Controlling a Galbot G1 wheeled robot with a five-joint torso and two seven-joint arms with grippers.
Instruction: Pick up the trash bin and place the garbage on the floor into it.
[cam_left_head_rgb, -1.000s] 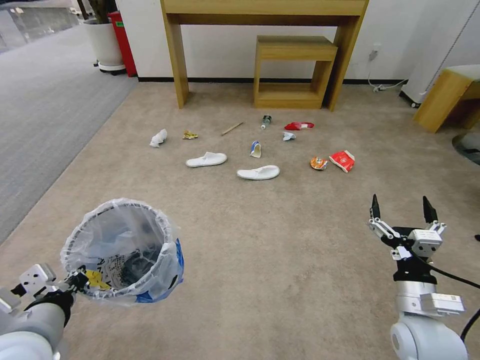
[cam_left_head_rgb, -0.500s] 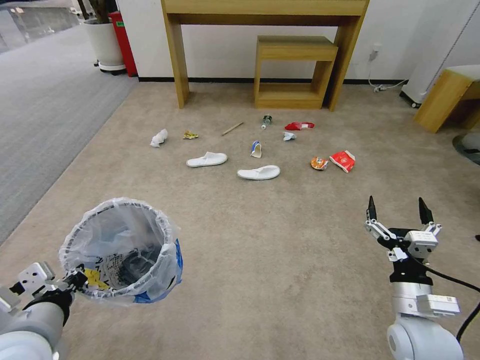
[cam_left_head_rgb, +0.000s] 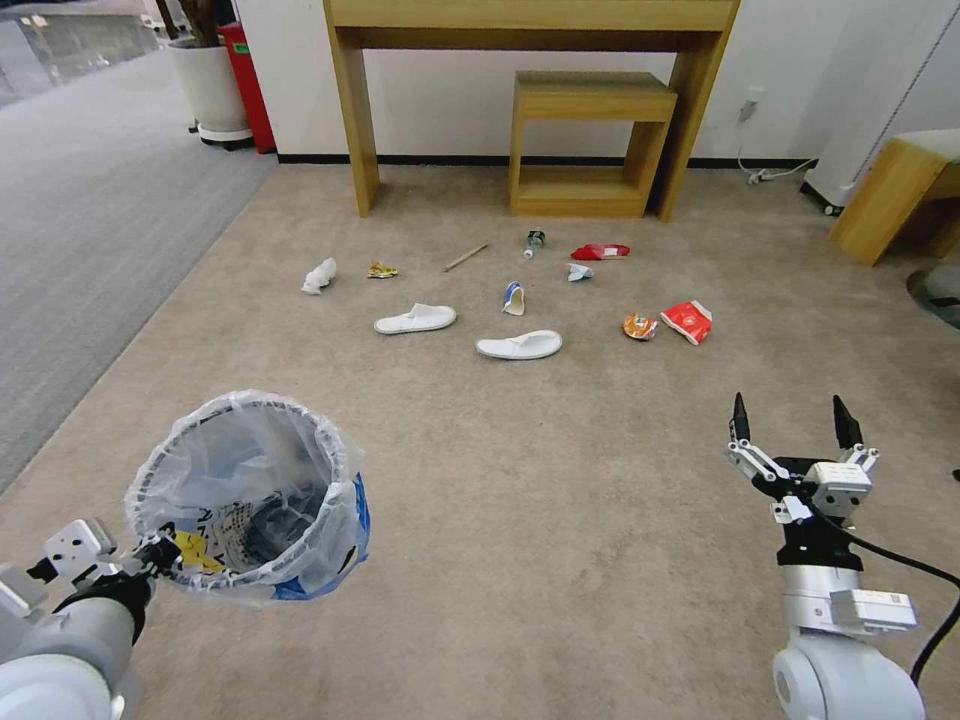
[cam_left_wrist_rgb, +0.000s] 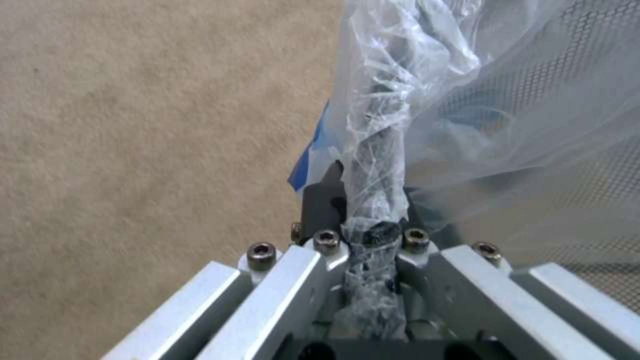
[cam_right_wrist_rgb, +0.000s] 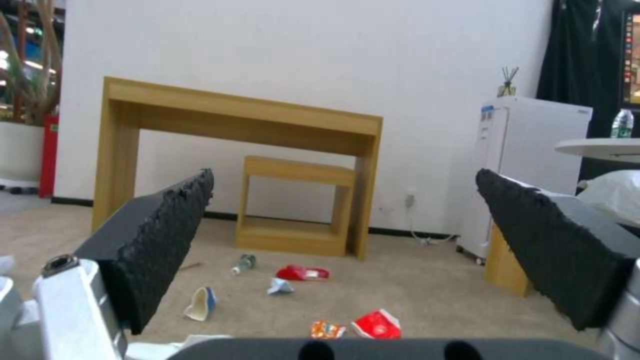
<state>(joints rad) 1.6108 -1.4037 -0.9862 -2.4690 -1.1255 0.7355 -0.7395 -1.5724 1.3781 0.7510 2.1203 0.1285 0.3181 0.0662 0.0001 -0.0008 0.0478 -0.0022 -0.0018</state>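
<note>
Left gripper (cam_left_head_rgb: 160, 553), head view: you are seeing it clamped on the near rim of the trash bin (cam_left_head_rgb: 250, 490), which is hanging above the floor (cam_left_head_rgb: 560, 520) low on the robot's left. Right gripper (cam_left_head_rgb: 792, 420) is hovering low on the right, fingers spread wide, gripping nothing. The garbage is lying well ahead of both: two white slippers (cam_left_head_rgb: 415, 319), crumpled paper (cam_left_head_rgb: 318, 276), a wooden stick (cam_left_head_rgb: 465, 257), a small bottle (cam_left_head_rgb: 533, 242), a red packet (cam_left_head_rgb: 687, 320) and an orange one (cam_left_head_rgb: 637, 326).

Left wrist view: you are looking at the left gripper (cam_left_wrist_rgb: 373, 235) pinching the bin's bag-wrapped rim (cam_left_wrist_rgb: 380, 145), carpet beneath.

Right wrist view: you are seeing the right gripper's pads (cam_right_wrist_rgb: 167, 235) standing far apart, with the bottle (cam_right_wrist_rgb: 244, 263), red packet (cam_right_wrist_rgb: 377, 325) and a blue-white carton (cam_right_wrist_rgb: 201, 303) lying on the floor well beyond them.
</note>
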